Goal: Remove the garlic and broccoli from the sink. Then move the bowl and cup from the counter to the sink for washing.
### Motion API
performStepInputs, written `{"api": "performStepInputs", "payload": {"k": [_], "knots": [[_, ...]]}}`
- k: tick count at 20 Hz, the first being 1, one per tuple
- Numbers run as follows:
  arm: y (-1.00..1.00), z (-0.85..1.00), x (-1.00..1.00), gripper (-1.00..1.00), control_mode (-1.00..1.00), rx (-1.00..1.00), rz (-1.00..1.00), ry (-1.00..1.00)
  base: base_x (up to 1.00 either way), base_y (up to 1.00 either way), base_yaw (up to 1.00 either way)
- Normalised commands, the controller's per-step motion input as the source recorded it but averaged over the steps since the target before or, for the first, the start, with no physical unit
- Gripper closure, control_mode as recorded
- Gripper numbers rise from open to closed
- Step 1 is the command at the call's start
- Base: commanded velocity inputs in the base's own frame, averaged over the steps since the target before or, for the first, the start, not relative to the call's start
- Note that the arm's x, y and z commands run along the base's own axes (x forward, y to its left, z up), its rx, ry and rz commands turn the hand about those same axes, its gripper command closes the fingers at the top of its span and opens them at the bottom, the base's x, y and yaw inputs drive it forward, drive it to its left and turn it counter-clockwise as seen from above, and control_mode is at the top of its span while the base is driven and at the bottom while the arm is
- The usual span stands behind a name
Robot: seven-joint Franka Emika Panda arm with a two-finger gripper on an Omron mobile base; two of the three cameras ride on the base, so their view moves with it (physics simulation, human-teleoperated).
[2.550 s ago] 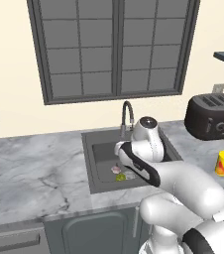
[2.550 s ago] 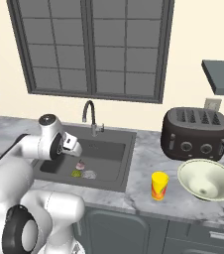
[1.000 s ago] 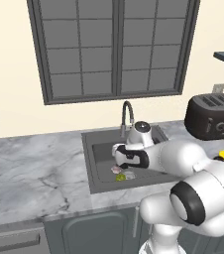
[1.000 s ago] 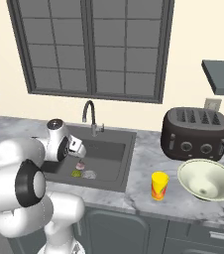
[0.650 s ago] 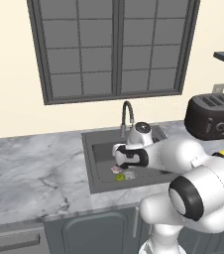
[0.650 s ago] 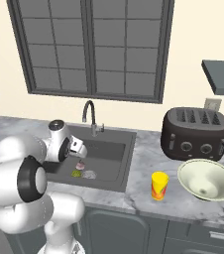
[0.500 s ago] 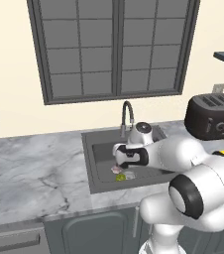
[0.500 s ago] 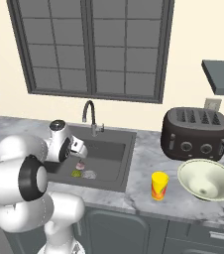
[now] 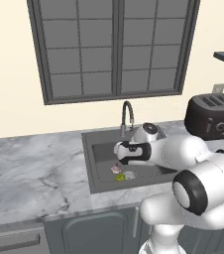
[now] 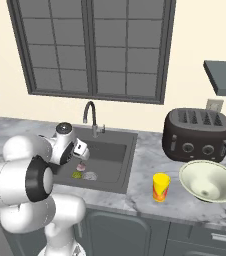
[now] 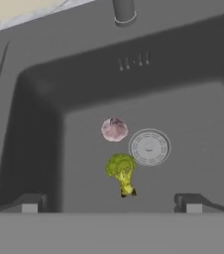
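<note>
Hand view: we see the gripper [image 11: 111,202] spread wide and empty, the broccoli [image 11: 121,171] between and just beyond its tips, the garlic [image 11: 114,130] farther on, beside the drain disc [image 11: 149,147].

Left base view: we find the gripper [image 9: 118,151] over the sink [image 9: 100,171], garlic [image 9: 116,169] and broccoli [image 9: 120,177] below it.

Right base view: the cup [image 10: 160,187] and bowl [image 10: 209,182] sit well apart from the gripper [image 10: 83,151], on the counter [image 10: 145,150].

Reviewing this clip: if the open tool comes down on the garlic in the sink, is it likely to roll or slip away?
The garlic looks round and smooth, so it may roll if nudged off-centre. It lies free on the flat sink floor beside the drain disc, with nothing to stop it. Being small, it is probably light.
</note>
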Motion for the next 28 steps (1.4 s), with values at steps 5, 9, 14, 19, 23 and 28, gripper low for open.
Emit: {"api": "performStepInputs", "payload": {"k": [5, 9, 14, 19, 23, 28], "knots": [[0.00, -0.09, 0.02, -1.00, -1.00, 0.03, 0.00, -0.04, 0.00, 0.00, 0.00], [0.00, -0.14, 0.03, -1.00, -1.00, 0.00, 0.00, -0.06, 0.00, 0.00, 0.00], [0.00, -0.10, 0.08, -1.00, -1.00, 0.00, -0.02, -0.06, 0.00, 0.00, 0.00], [0.00, -0.09, 0.11, -1.00, -1.00, 0.00, -0.02, -0.02, 0.00, 0.00, 0.00], [0.00, -0.09, 0.09, -1.00, -1.00, 0.00, -0.01, 0.00, 0.00, 0.00, 0.00], [0.00, -0.09, 0.09, -1.00, -1.00, 0.00, 0.00, 0.00, 0.00, 0.00, 0.00]]}}
